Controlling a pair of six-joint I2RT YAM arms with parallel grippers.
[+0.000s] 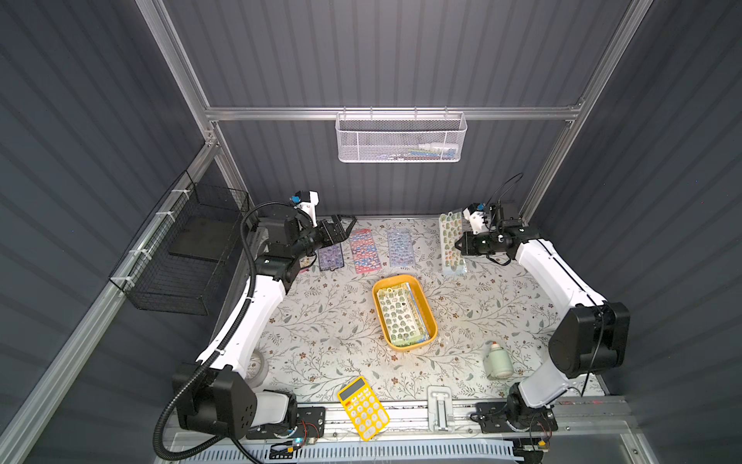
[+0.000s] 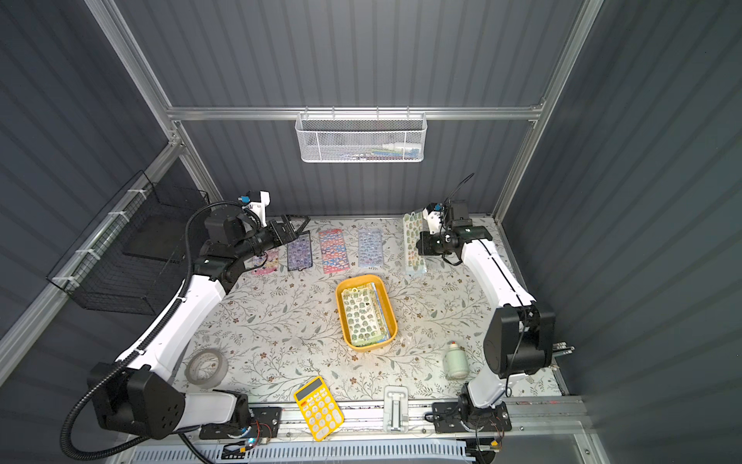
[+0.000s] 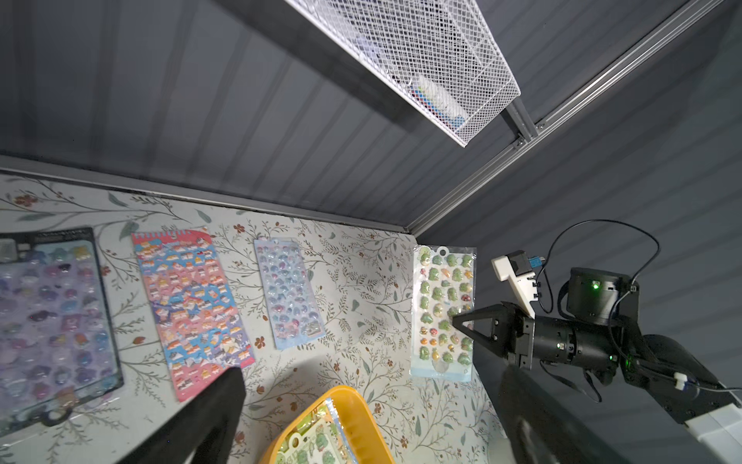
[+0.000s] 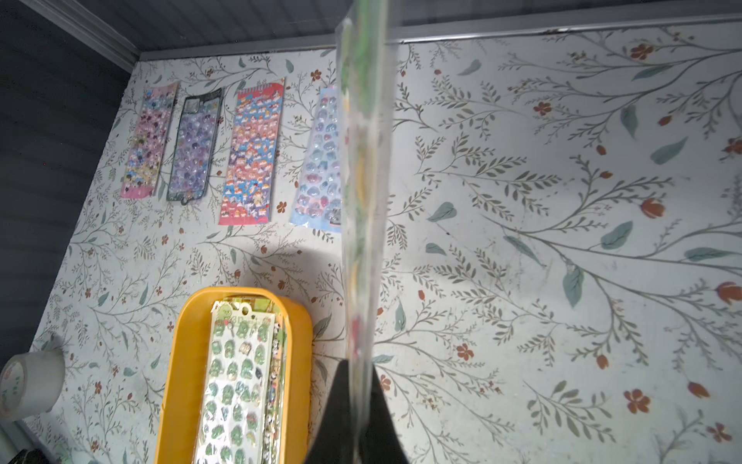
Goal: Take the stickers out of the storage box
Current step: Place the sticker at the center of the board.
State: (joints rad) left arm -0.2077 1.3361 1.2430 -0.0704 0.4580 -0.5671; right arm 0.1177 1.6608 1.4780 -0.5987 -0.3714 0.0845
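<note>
- The right fingers [image 4: 333,413] are clamped on one edge of a green sticker sheet [image 1: 451,243], which stands upright over the far right of the worktop [image 1: 321,329].
- The left fingers [image 3: 208,405] are spread apart, holding nothing, over the far left of the worktop.
- Between the two arms, four sheets lie flat in a row along the far edge:
  - a pink sheet [image 4: 148,140]
  - a purple sheet [image 1: 331,257]
  - a red-and-blue sheet [image 1: 363,251]
  - a pale blue sheet [image 1: 400,247]
- The storage box [image 1: 405,347] sits mid-worktop.
- A stack of stickers [image 1: 397,315] lies inside the box, with a green-printed sheet on top.
</note>
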